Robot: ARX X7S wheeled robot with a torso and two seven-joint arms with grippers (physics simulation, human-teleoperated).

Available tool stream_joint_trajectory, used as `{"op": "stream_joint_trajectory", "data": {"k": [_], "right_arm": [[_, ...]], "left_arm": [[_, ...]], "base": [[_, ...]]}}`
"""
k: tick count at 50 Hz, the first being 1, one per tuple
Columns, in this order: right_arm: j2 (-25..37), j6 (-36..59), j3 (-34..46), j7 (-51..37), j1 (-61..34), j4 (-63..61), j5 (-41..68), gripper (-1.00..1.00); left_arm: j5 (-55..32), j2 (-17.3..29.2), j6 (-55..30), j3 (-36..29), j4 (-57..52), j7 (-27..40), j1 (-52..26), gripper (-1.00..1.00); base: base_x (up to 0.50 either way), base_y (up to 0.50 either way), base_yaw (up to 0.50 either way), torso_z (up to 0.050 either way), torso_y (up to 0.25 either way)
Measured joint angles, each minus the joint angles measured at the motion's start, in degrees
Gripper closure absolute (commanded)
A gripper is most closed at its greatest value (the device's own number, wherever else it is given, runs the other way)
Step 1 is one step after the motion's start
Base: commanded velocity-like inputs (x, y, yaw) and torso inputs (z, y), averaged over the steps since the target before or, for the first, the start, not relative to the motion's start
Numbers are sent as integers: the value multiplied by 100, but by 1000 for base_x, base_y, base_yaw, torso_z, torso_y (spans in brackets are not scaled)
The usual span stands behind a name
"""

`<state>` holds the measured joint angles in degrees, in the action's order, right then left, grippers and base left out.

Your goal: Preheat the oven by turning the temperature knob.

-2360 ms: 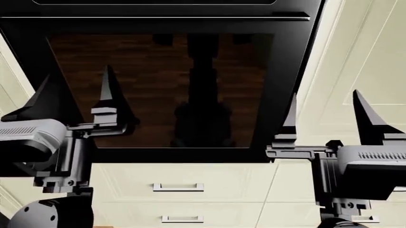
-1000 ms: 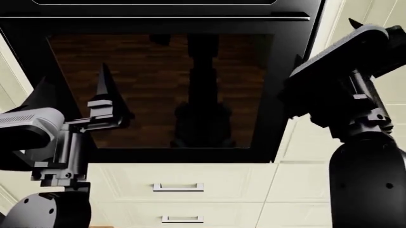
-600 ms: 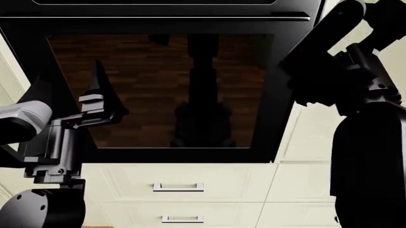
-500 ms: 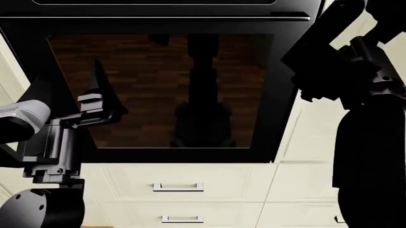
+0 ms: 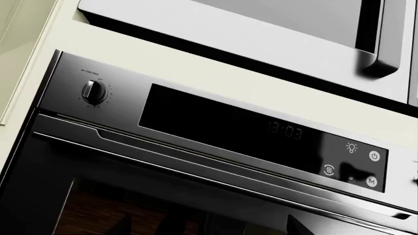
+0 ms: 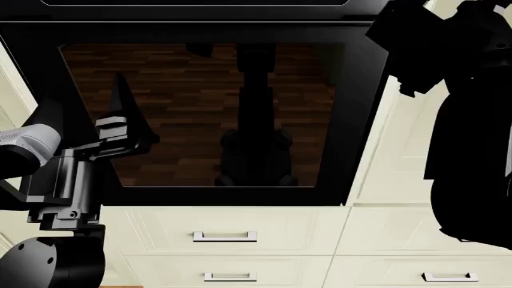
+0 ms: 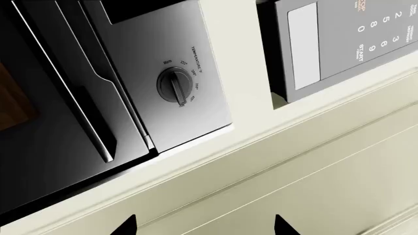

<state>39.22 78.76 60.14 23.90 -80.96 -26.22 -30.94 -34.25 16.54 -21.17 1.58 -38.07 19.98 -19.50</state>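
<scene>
Right gripper (image 7: pixel 202 223): we are raising it beside the oven (image 6: pixel 200 114), fingers spread, empty, facing the temperature knob (image 7: pixel 174 85) at the panel's right end; reach underway. Left gripper (image 6: pixel 88 114): released, idling.

From the head we look forward at the oven (image 6: pixel 200 114) door glass, close, with drawer fronts (image 6: pixel 232 237) below. Our left wrist camera faces the oven's control panel (image 5: pixel 216 132) from below, a knob (image 5: pixel 93 91) at one end — a microwave (image 5: pixel 261 39) beyond. Our right wrist camera sits nearer the temperature knob (image 7: pixel 175 85) — both wrist views share that panel.
</scene>
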Motion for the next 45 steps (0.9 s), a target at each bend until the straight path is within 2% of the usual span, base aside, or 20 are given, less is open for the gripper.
{"op": "stream_joint_trajectory", "data": {"k": [45], "right_arm": [[-408,-906,333,212,-875,1379,149,-100]], "left_arm": [[-107,97,51,-73,-7,71,9,-100]], "base": [[0,0,0,3,0]]}}
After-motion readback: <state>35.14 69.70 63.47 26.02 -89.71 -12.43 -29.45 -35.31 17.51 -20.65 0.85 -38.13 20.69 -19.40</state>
